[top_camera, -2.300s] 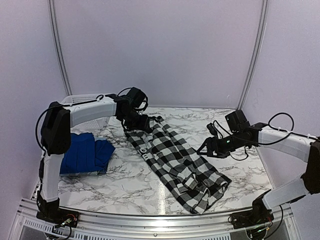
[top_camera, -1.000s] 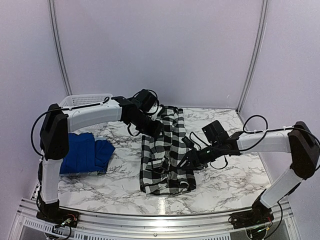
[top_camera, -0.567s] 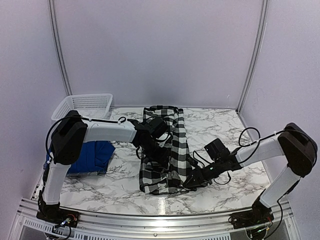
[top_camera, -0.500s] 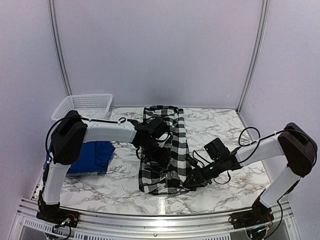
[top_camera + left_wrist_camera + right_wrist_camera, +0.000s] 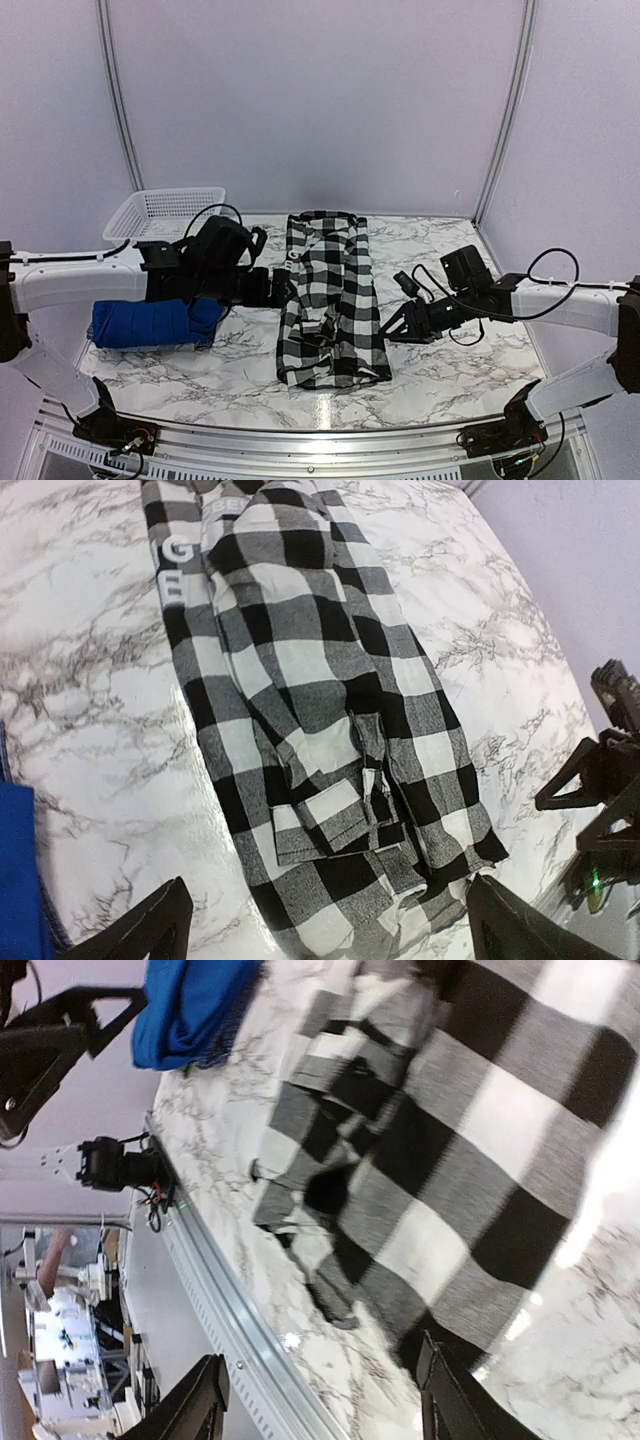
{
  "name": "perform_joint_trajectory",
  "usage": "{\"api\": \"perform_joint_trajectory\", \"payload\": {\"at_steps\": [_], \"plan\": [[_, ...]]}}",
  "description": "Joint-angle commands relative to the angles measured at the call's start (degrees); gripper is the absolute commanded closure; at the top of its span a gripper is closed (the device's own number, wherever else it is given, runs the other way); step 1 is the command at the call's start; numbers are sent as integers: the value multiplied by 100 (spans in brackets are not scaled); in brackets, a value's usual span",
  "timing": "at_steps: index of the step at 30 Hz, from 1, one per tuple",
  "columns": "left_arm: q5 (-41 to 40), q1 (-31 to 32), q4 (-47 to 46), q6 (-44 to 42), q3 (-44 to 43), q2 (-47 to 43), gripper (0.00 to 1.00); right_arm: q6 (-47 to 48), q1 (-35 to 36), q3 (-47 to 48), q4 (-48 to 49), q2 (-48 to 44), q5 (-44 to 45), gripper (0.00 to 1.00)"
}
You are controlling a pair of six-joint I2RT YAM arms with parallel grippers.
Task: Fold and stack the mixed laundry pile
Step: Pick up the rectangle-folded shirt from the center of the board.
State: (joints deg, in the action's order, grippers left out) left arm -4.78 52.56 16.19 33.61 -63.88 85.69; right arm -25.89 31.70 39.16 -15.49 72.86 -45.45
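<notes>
The black-and-white buffalo-check flannel shirt point(image 5: 330, 300) lies flat mid-table, folded into a long strip running away from me. My left gripper point(image 5: 283, 287) hovers just off its left edge, open and empty; in the left wrist view point(image 5: 325, 942) the flannel point(image 5: 320, 720) fills the space ahead of the spread fingers point(image 5: 140, 930). My right gripper point(image 5: 394, 326) sits by the strip's lower right edge, open with nothing held point(image 5: 320, 1408); the flannel point(image 5: 470, 1130) lies just ahead of it. A folded royal-blue shirt point(image 5: 150, 322) rests at the left, partly under my left arm.
A white lattice basket point(image 5: 165, 208) stands at the back left corner. The metal rail point(image 5: 235, 1335) edges the table's near side, close to the shirt's lower hem. Bare marble point(image 5: 455, 255) shows to the right of the strip.
The left gripper has opened and let go of the flannel. The left arm pulled back to the left and the right arm to the right, leaving the shirt lying folded.
</notes>
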Motion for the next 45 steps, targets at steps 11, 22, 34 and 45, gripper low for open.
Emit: {"api": "perform_joint_trajectory", "payload": {"at_steps": [11,22,34,45], "plan": [[820,425,-2660,2840,2982,-184,36,-658,-377,-1155,788,538,237,44],[995,924,-2936,3052,2404,1112,61,-937,181,-1135,1480,1439,203,62],[1007,1013,-3031,3000,2470,748,100,-1440,417,-1140,1857,918,29,100],[994,1554,-1864,2960,2069,-343,100,-2206,742,-1255,1052,-1079,-121,100]]}}
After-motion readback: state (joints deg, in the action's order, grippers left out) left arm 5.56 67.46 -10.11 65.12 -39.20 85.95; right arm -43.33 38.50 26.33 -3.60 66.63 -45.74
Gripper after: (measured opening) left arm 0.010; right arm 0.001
